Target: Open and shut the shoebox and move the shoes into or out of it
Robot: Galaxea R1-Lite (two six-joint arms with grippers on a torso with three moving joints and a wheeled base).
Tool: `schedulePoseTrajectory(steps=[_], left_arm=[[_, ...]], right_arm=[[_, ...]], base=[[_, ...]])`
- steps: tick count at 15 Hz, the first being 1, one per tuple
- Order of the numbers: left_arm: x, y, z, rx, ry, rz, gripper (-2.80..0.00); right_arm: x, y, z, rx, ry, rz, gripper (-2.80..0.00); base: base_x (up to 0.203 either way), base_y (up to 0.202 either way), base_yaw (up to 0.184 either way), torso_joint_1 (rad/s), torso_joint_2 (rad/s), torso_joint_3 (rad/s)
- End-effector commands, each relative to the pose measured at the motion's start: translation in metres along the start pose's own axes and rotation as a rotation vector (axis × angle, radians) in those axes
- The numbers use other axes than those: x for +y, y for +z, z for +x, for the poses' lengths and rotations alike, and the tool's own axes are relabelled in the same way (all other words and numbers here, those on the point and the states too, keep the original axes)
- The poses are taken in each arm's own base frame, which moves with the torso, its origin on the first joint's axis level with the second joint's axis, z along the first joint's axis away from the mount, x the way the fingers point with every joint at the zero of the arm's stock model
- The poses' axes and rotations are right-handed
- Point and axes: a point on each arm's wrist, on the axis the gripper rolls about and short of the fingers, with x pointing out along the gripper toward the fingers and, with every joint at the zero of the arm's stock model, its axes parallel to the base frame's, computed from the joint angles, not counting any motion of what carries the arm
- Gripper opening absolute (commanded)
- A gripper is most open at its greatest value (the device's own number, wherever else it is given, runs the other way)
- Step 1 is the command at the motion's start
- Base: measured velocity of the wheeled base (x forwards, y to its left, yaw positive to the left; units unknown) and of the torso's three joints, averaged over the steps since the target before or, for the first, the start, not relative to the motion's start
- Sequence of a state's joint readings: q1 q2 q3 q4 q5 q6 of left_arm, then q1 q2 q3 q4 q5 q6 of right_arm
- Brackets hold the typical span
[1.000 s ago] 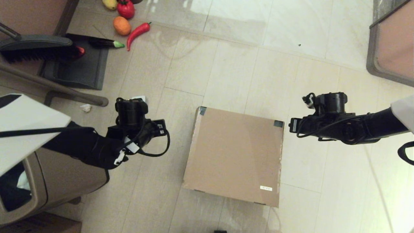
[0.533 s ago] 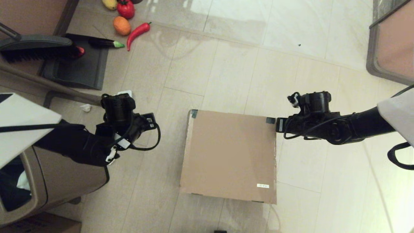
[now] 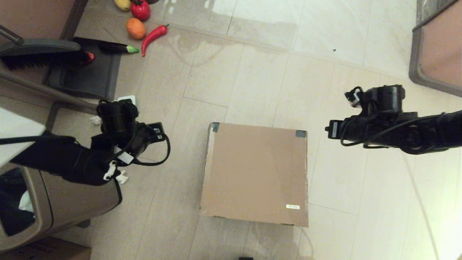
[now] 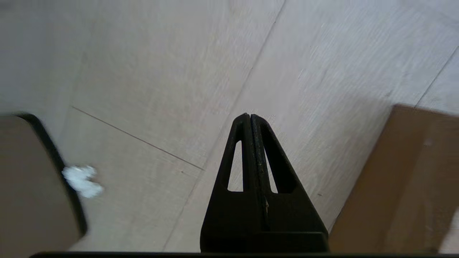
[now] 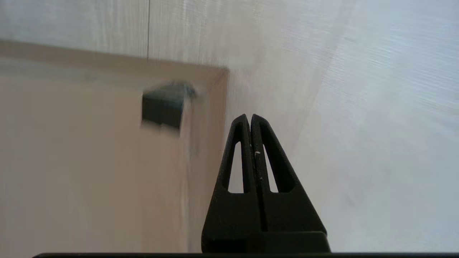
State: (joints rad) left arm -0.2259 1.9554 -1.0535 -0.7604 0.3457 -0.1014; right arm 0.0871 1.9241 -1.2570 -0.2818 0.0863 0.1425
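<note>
The shoebox (image 3: 255, 173) sits on the floor tiles in the middle, its flap lid down flat, with dark tape patches on its two far corners and a small white label near the front right. The shoes are hidden. My left arm (image 3: 119, 144) hangs to the left of the box, well apart from it; its gripper (image 4: 250, 115) is shut on nothing above bare floor, with the box edge (image 4: 405, 179) off to one side. My right arm (image 3: 379, 126) hovers to the right of the box's far right corner; its gripper (image 5: 250, 115) is shut and empty beside the box corner (image 5: 107, 161).
A brown trash bin (image 3: 54, 202) stands under my left arm, with a white paper scrap (image 3: 122, 177) beside it. A dustpan and brush (image 3: 83, 76), a metal pole (image 3: 54, 95) and toy vegetables (image 3: 144, 29) lie at the far left. A furniture edge (image 3: 433, 57) stands at the far right.
My left arm has drawn back to the left, away from the box. My right arm came in to the box's far right corner, then pulled back right. The box top shifted slightly left and squared up.
</note>
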Motion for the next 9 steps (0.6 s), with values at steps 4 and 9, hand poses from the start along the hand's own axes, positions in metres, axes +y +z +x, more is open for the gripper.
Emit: schedulePoseTrajectory(steps=[4, 9], left_arm=[[0.055, 0.027, -0.087, -0.052, 0.090, 0.085, -2.80], [0.098, -0.081, -0.200, 0.270, 0.077, 0.192, -2.80]], right_arm=[[0.003, -0.029, -0.140, -0.013, -0.015, -0.100, -2.80], [-0.008, -0.153, -0.201, 0.232, -0.032, -0.199, -2.80]], base=[[0.000, 0.000, 0.000, 0.000, 0.00, 0.000], [0.000, 0.000, 0.000, 0.000, 0.00, 0.000]])
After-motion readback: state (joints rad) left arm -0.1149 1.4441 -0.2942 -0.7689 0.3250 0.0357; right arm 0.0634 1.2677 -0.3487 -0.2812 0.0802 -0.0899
